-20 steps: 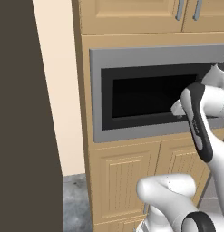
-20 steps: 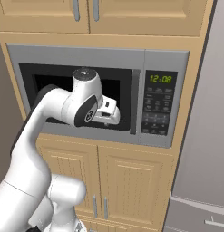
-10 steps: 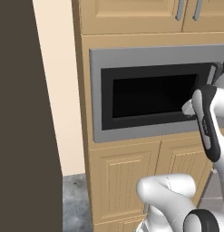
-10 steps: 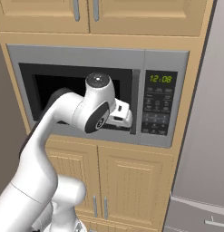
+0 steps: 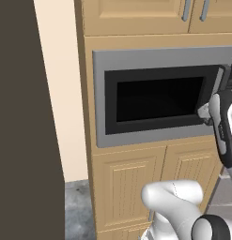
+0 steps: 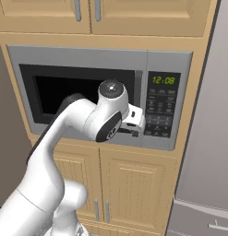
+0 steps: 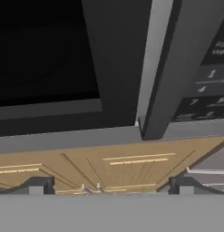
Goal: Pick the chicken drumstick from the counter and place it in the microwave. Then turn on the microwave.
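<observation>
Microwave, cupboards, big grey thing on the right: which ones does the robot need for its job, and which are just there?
Needed:
- microwave, door shut
- keypad
- gripper, open and empty

Just there:
- cupboards below
- upper cupboards
- grey fridge on the right
- dark panel at left

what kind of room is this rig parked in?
A kitchen, rendered: a built-in microwave with a lit clock and keypad sits in a wall of light wooden cabinets, and what looks like a grey fridge stands at right.
</observation>
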Available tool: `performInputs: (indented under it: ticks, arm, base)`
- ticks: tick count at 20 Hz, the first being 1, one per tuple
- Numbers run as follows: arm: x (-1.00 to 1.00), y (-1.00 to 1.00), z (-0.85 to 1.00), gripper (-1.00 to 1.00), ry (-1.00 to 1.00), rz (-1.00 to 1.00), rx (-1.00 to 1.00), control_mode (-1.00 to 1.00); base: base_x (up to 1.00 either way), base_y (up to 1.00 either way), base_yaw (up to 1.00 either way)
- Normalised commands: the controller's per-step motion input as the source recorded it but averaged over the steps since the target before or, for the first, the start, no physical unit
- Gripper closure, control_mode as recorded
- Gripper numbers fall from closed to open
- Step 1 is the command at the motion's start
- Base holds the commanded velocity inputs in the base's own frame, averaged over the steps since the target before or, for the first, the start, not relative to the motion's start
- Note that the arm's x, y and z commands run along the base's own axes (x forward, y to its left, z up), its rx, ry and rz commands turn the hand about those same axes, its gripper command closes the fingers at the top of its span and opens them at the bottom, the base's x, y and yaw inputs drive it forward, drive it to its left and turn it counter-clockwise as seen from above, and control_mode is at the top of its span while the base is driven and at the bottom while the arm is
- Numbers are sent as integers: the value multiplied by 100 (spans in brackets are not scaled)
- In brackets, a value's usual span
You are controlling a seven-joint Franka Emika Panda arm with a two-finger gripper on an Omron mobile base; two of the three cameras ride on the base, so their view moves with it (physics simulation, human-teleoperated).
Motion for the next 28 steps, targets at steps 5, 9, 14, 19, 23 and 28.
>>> performInputs:
  ticks: [5,9,14,19,23,28]
  arm:
    - [0,-22,0,-100,-13,0,0,-100]
    - [1,-17,3,-100,-12,0,0,-100]
    - [11,-8,13,-100,-4,-1,0,-100]
    - [17,-4,13,-100,-3,-1,0,-100]
    - [17,-8,11,-100,-7,0,0,-100]
    - [13,-15,9,-100,-7,0,0,-100]
  base:
    - [0,0,0]
    - [0,0,0]
    - [0,0,0]
    - [0,0,0]
    - [0,0,0]
    - [0,0,0]
